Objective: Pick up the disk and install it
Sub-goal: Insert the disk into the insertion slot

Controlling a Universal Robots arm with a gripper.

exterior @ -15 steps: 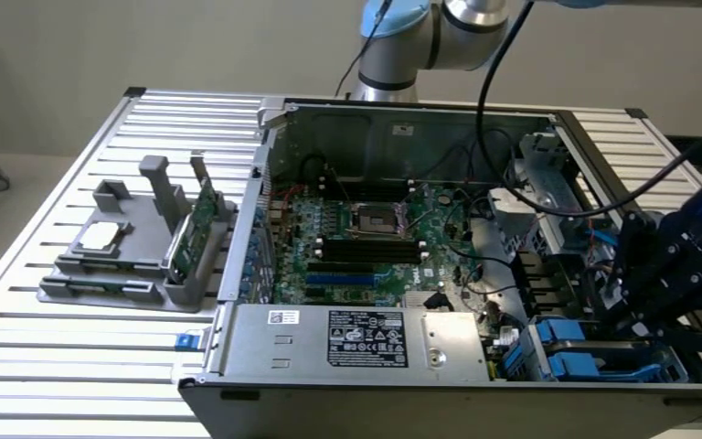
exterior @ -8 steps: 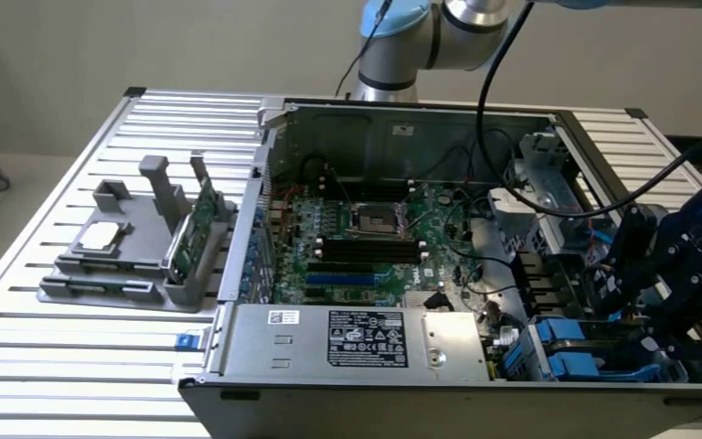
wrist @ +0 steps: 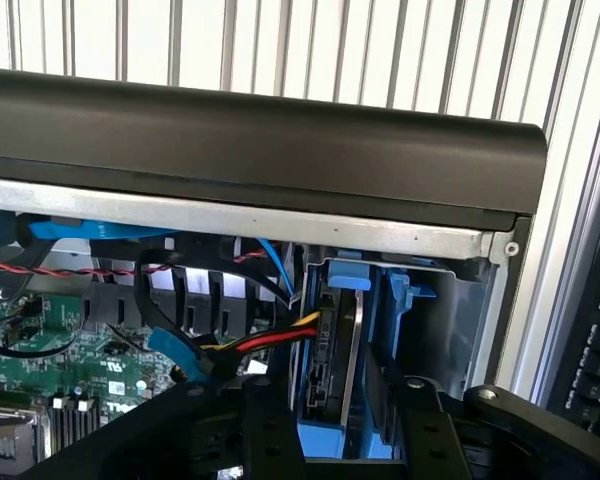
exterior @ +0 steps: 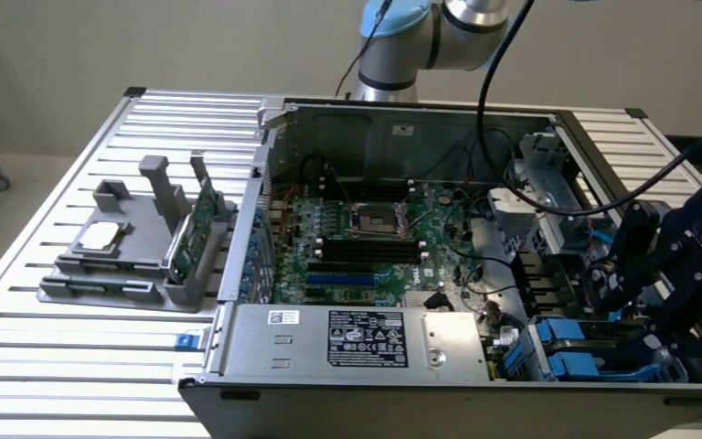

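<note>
You are working at a robotics lab or electronics assembly bench: a slatted aluminium table (exterior: 70, 357) carries an opened computer case (exterior: 388, 366), its motherboard (exterior: 364, 238) exposed, beside a grey parts fixture (exterior: 132, 265), against a plain wall.

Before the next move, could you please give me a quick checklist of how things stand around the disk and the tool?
1. Disk on edge in the drive bay: ok.
2. Disk fully seated: cannot tell.
3. Tool open, fingers either side of the disk: ok.
4. Fingers clear of the disk: cannot tell.
5. Red and yellow cable away from the disk: not ok, it runs right beside it.
</note>
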